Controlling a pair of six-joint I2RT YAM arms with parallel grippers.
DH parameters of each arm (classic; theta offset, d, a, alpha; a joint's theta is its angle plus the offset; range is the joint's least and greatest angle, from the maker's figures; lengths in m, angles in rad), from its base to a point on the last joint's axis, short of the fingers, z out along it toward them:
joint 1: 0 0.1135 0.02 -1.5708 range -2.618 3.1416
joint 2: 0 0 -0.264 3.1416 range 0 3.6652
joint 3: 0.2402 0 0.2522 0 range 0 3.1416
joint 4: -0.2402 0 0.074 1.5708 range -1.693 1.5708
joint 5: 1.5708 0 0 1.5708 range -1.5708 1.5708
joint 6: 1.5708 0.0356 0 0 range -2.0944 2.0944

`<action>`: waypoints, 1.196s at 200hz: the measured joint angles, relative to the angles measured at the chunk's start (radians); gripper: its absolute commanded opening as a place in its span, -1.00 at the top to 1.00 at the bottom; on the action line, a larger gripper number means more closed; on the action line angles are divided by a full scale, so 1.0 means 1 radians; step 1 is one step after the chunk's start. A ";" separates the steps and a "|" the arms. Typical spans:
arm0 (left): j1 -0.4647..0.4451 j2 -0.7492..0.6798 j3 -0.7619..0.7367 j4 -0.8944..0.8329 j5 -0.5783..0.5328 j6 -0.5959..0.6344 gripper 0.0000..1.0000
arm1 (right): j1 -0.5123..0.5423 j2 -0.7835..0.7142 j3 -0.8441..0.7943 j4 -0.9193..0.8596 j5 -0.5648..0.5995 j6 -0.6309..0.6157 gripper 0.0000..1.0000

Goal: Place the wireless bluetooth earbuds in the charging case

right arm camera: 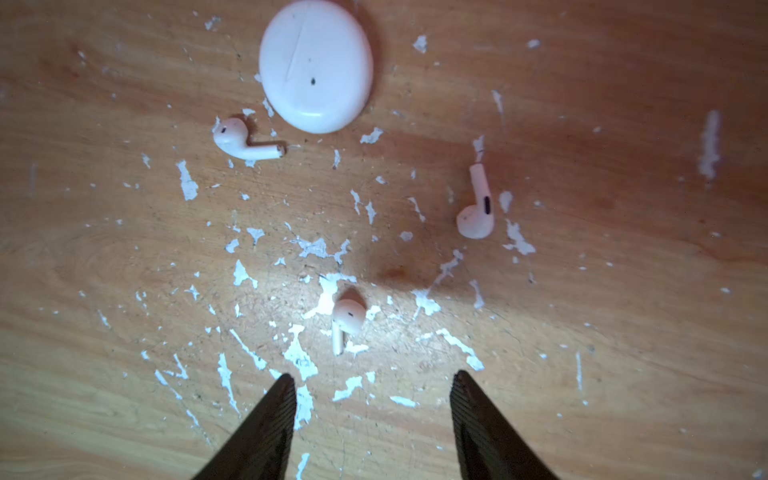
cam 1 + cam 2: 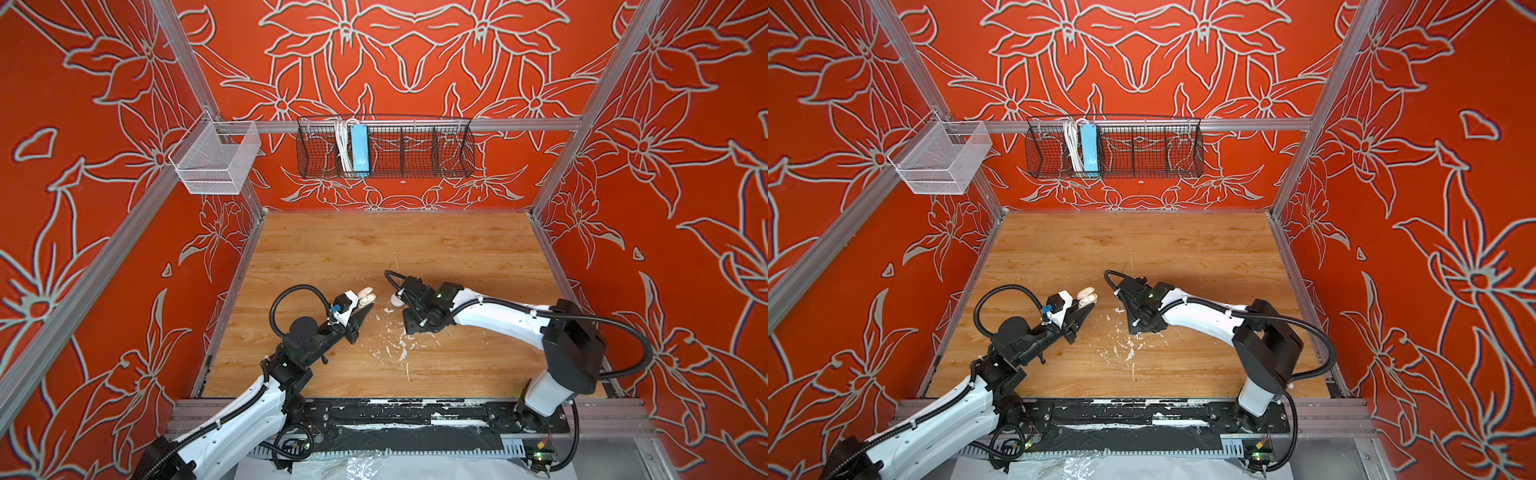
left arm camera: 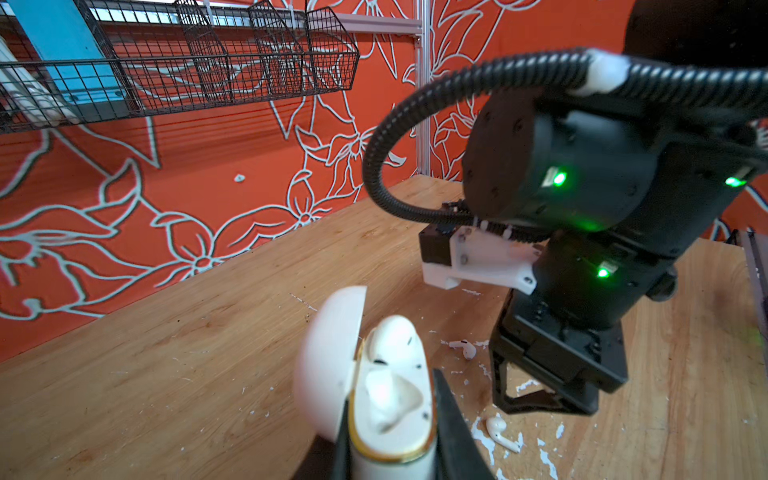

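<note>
Right gripper (image 1: 372,378) hangs open near a tiny shiny earbud (image 1: 347,316) (white paint flecks (image 1: 299,357) look alike) that could slip. Left gripper (image 2: 364,306), at nine o'clock in a top view, squeezes the open case (image 3: 390,415), maybe half full.

Glossy plastic earbuds (image 1: 348,316), flecked wooden table (image 1: 623,374)

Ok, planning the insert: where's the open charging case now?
The open charging case is held in the left gripper's fingers, left of centre in both top views, the closed round case just to its right.
</note>
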 measured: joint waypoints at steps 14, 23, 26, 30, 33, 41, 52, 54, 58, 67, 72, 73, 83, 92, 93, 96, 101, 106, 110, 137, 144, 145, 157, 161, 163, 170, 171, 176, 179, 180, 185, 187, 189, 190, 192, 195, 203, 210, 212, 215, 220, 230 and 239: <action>0.000 0.002 0.000 -0.004 0.000 0.000 1.00 | 0.000 0.035 0.021 -0.014 -0.006 -0.002 -0.08; 0.000 0.001 0.000 -0.006 0.000 0.000 1.00 | 0.000 0.057 0.036 -0.024 -0.014 -0.002 -0.03; 0.000 0.001 0.000 -0.007 0.000 0.000 1.00 | 0.000 0.064 0.041 -0.027 -0.015 -0.004 -0.02; 0.000 0.001 0.000 -0.008 0.000 0.000 1.00 | 0.000 0.073 0.048 -0.030 -0.018 -0.003 -0.01; 0.000 0.001 0.000 -0.008 0.000 0.000 1.00 | 0.000 0.080 0.053 -0.033 -0.021 -0.004 0.00; 0.000 0.000 0.000 -0.008 0.000 0.000 1.00 | 0.000 0.096 0.065 -0.036 -0.026 -0.004 0.00; 0.000 -0.001 0.000 -0.008 0.000 0.000 1.00 | 0.000 0.116 0.075 -0.037 -0.038 -0.005 0.00; 0.000 -0.001 0.000 -0.008 0.000 0.000 1.00 | 0.000 0.119 0.077 -0.038 -0.040 -0.004 0.01; 0.000 -0.001 0.000 -0.008 0.000 0.000 1.00 | 0.000 0.124 0.079 -0.039 -0.041 -0.004 0.01; 0.000 -0.002 0.000 -0.008 0.000 0.000 1.00 | 0.000 0.135 0.084 -0.042 -0.048 -0.004 0.00; 0.000 -0.002 0.000 -0.008 0.000 0.000 1.00 | 0.000 0.139 0.084 -0.040 -0.051 -0.004 0.00; 0.000 -0.002 0.000 -0.008 0.000 0.000 1.00 | 0.000 0.140 0.084 -0.040 -0.053 -0.005 0.00; 0.000 -0.002 0.000 -0.008 0.000 0.000 1.00 | 0.000 0.146 0.084 -0.042 -0.062 -0.004 0.01; 0.000 -0.002 0.000 -0.008 0.000 0.000 1.00 | 0.000 0.150 0.084 -0.041 -0.064 -0.004 0.01; 0.000 -0.002 0.000 -0.008 0.000 0.000 1.00 | 0.000 0.151 0.084 -0.041 -0.065 -0.004 0.02; 0.000 -0.002 0.000 -0.008 0.001 0.000 1.00 | 0.000 0.151 0.084 -0.041 -0.066 -0.004 0.02; 0.000 -0.002 0.000 -0.008 0.000 0.000 1.00 | 0.000 0.153 0.084 -0.042 -0.067 -0.004 0.02; 0.000 -0.002 0.000 -0.008 0.000 0.000 1.00 | 0.000 0.154 0.084 -0.042 -0.067 -0.004 0.03; 0.000 -0.002 0.000 -0.008 0.000 0.000 1.00 | 0.000 0.155 0.084 -0.041 -0.068 -0.004 0.03; 0.000 -0.004 0.000 -0.009 0.001 0.000 1.00 | 0.000 0.169 0.086 -0.040 -0.068 -0.004 0.12; 0.000 -0.005 0.000 -0.009 0.000 0.000 1.00 | 0.000 0.176 0.088 -0.041 -0.071 -0.005 0.15; 0.000 -0.005 0.000 -0.009 0.001 0.000 1.00 | 0.000 0.177 0.088 -0.040 -0.071 -0.005 0.15; 0.000 -0.005 0.000 -0.009 0.000 0.000 1.00 | 0.000 0.188 0.090 -0.039 -0.072 -0.004 0.17; 0.000 -0.005 0.000 -0.009 0.000 0.000 1.00 | 0.000 0.192 0.091 -0.040 -0.072 -0.004 0.17; 0.000 -0.005 0.000 -0.009 0.000 0.000 1.00 | 0.000 0.195 0.092 -0.040 -0.072 -0.004 0.18; 0.000 -0.005 0.000 -0.009 0.000 0.000 1.00 | 0.000 0.200 0.094 -0.039 -0.072 -0.004 0.18; 0.000 -0.005 0.000 -0.009 0.000 0.000 1.00 | 0.000 0.200 0.094 -0.039 -0.072 -0.004 0.18; 0.000 -0.005 0.000 -0.009 0.000 0.000 1.00 | 0.000 0.202 0.097 -0.041 -0.071 -0.004 0.18; 0.000 -0.005 0.000 -0.009 0.000 0.000 1.00 | 0.000 0.203 0.097 -0.040 -0.071 -0.004 0.19; 0.000 -0.005 0.000 -0.009 0.000 0.001 1.00 | 0.000 0.203 0.098 -0.040 -0.071 -0.004 0.19; 0.000 -0.005 0.000 -0.009 0.000 0.000 1.00 | 0.000 0.203 0.100 -0.040 -0.071 -0.004 0.20; 0.000 -0.005 0.000 -0.009 0.000 0.000 1.00 | 0.000 0.204 0.100 -0.039 -0.071 -0.004 0.21; 0.000 -0.005 0.000 -0.009 0.000 0.001 1.00 | 0.000 0.204 0.100 -0.037 -0.071 -0.004 0.21; 0.000 -0.005 0.000 -0.009 0.000 0.001 1.00 | 0.000 0.204 0.100 -0.037 -0.071 -0.004 0.21; 0.000 -0.005 0.000 -0.009 0.001 0.001 1.00 | 0.000 0.205 0.101 -0.036 -0.071 -0.004 0.22; 0.000 -0.005 0.000 -0.009 0.000 0.001 1.00 | 0.000 0.206 0.101 -0.035 -0.071 -0.004 0.22; 0.000 -0.005 0.000 -0.009 0.000 0.001 1.00 | 0.000 0.207 0.102 -0.036 -0.071 -0.004 0.24; 0.000 -0.005 0.000 -0.010 0.000 0.001 1.00 | 0.000 0.208 0.102 -0.036 -0.071 -0.004 0.26; 0.000 -0.005 0.000 -0.010 0.000 0.001 1.00 | 0.000 0.208 0.103 -0.036 -0.071 -0.004 0.26; 0.000 -0.005 0.000 -0.010 0.001 0.001 1.00 | 0.000 0.208 0.103 -0.036 -0.071 -0.004 0.27; 0.000 -0.005 0.000 -0.010 0.000 0.001 1.00 | 0.000 0.208 0.103 -0.037 -0.071 -0.004 0.28; 0.000 -0.005 0.000 -0.010 0.001 0.001 1.00 | 0.000 0.209 0.104 -0.038 -0.070 -0.003 0.30; 0.000 -0.005 0.000 -0.010 0.001 0.001 1.00 | 0.000 0.209 0.104 -0.039 -0.070 -0.003 0.32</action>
